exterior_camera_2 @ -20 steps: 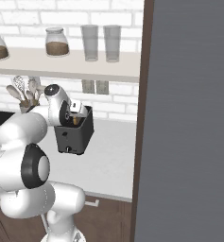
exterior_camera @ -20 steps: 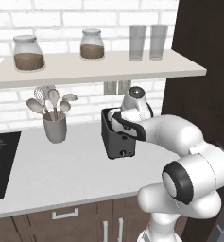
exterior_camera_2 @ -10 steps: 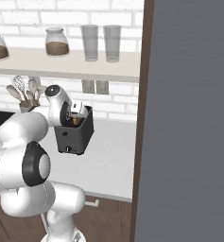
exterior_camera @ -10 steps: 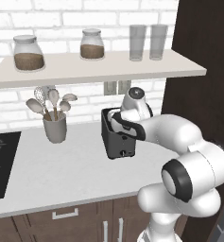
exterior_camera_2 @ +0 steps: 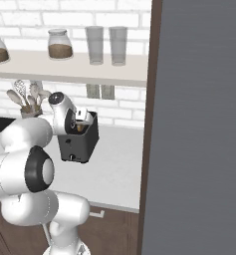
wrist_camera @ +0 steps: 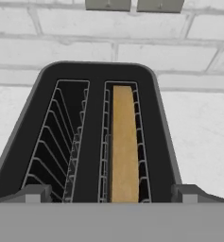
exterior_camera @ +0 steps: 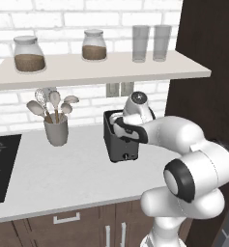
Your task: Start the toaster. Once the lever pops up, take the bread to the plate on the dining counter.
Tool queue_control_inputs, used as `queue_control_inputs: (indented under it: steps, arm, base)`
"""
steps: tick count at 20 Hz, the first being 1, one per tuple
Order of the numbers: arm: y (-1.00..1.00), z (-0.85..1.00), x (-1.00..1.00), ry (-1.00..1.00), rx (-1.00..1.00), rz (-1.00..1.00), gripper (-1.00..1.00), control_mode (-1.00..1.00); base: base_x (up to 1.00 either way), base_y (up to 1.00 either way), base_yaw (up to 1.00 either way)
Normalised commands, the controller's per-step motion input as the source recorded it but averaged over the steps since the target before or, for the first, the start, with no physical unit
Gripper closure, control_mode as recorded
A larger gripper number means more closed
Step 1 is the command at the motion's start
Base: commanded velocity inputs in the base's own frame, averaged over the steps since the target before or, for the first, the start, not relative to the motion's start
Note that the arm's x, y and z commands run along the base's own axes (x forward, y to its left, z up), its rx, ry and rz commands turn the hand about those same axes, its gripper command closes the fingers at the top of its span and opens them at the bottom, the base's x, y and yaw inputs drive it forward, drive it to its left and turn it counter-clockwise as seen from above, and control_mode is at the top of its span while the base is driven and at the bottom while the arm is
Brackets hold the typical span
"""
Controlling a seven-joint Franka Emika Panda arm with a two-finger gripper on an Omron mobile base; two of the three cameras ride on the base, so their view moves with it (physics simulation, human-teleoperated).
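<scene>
The worktop (exterior_camera: 63, 169) holds the toaster (exterior_camera: 120, 140), and the white arm (exterior_camera: 183, 144) reaches over it. The gripper (wrist_camera: 111, 201) hangs just above the slots with its fingers (wrist_camera: 33, 194) spread wide and holding nothing. The bread (wrist_camera: 124, 142) stands in the right slot. It has not been lifted out, so carrying it to the plate is still to do.
</scene>
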Motion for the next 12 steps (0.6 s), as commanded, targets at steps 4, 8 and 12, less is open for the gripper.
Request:
queue_control_inputs:
  steps: [4,8,12]
  arm:
    - [0.0,-0.07,0.07,-0.04,0.0,0.0,-1.0,-1.0]
    - [0.0,-0.04,0.05,-0.04,0.0,0.0,-1.0,-1.0]
    - [0.0,-0.04,0.05,-0.04,0.0,0.0,-1.0,-1.0]
  base:
    - [0.0,0.0,0.0]
    - [0.0,0.0,0.0]
    - [0.0,0.0,0.0]
